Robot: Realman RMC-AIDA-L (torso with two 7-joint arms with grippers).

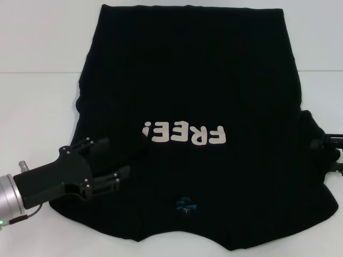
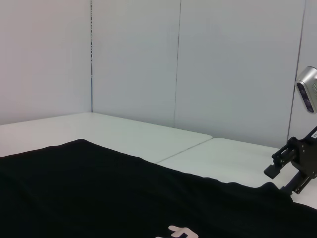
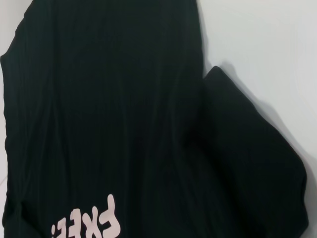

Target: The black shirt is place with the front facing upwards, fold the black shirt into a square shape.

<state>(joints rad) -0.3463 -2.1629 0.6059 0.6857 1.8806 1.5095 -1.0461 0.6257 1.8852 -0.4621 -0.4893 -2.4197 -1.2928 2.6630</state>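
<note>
Covering most of the white table [image 1: 37, 107], the black shirt [image 1: 187, 80] is laid out flat with its front upward, the collar end nearest the robot and the hem at the far side. Its left sleeve has been folded inward; only the right sleeve is still seen spread outward, so the job is judged to be under way.

The white letters "FREE!" [image 1: 185, 134] are read upside down in the head view, which fits the collar being at the near edge. A small blue mark [image 1: 186, 203] is found just below them, close to the collar.

The left gripper [image 1: 112, 160] is held low over the shirt's left sleeve and shoulder, its fingers spread apart with nothing between them. That placement is judged to be the end of carrying the sleeve inward, with the cloth already let go.

The right gripper [image 1: 328, 155] is seen at the shirt's right sleeve, at the edge of the head view; its fingers are parted. In the left wrist view it is visible just beyond the cloth's far side.

Behind the table, plain pale wall panels [image 2: 228, 64] are seen, and a seam [image 2: 183, 148] is noted where two tabletops meet.
</note>
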